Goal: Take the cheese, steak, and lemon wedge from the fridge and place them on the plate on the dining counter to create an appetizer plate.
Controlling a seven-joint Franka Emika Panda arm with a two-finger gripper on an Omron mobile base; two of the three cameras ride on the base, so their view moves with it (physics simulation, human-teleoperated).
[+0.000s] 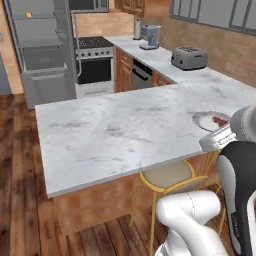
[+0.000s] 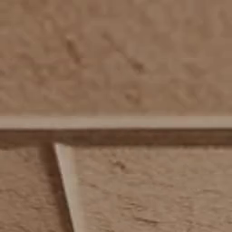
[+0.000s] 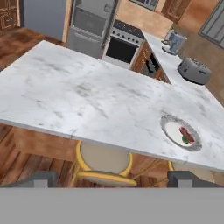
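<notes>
The white robot arm rises at the near edge of the dining counter [image 1: 115, 135], elbow bent, its hand held above the counter's near side and looking down and across the marble top. The gripper [image 3: 111, 177] is spread wide and holds nothing. Two yellow-framed stools sit just below the counter edge. One round plate [image 3: 168, 128] lies on the counter, carrying the red steak [image 3: 187, 134], its length running diagonally across the plate. Farther off stand one toaster [image 1: 189, 57], one stove [image 1: 94, 65] and the open fridge [image 1: 40, 50].
</notes>
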